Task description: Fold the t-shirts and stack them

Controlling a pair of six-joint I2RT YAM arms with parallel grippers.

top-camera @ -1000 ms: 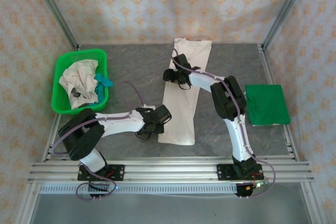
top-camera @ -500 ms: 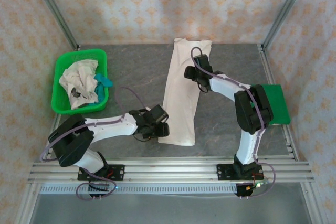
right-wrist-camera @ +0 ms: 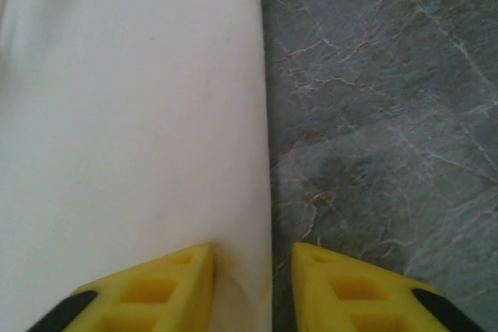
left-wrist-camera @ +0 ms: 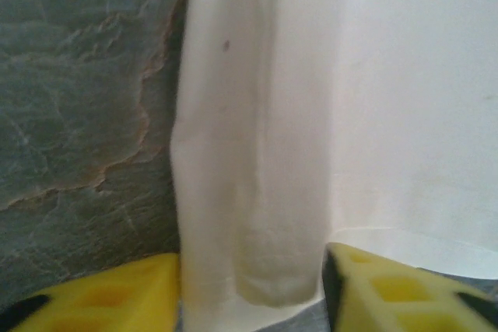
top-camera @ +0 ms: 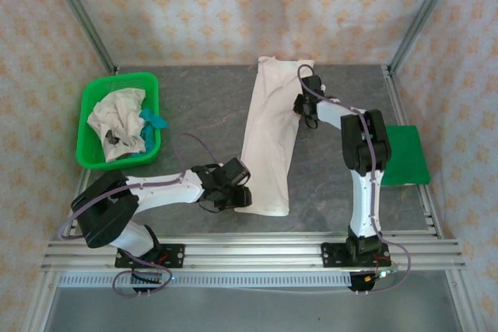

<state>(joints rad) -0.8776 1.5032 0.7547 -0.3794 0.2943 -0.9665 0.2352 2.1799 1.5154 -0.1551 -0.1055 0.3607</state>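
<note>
Grey stone-pattern table (top-camera: 194, 106). Folded cream t-shirt (top-camera: 268, 145) lies at centre, its long axis running near to far. Green basket (top-camera: 89, 157) sits far left with crumpled shirts (top-camera: 115, 118), their count unclear. Folded green t-shirt lies right, partly behind the arm. Left gripper (top-camera: 237, 196) is half-closed about the near-left fold, firm hold unconfirmed. Right gripper (right-wrist-camera: 250, 258) is narrowly parted and straddles the far-right edge.

No text, label, brand or number can be read anywhere.
</note>
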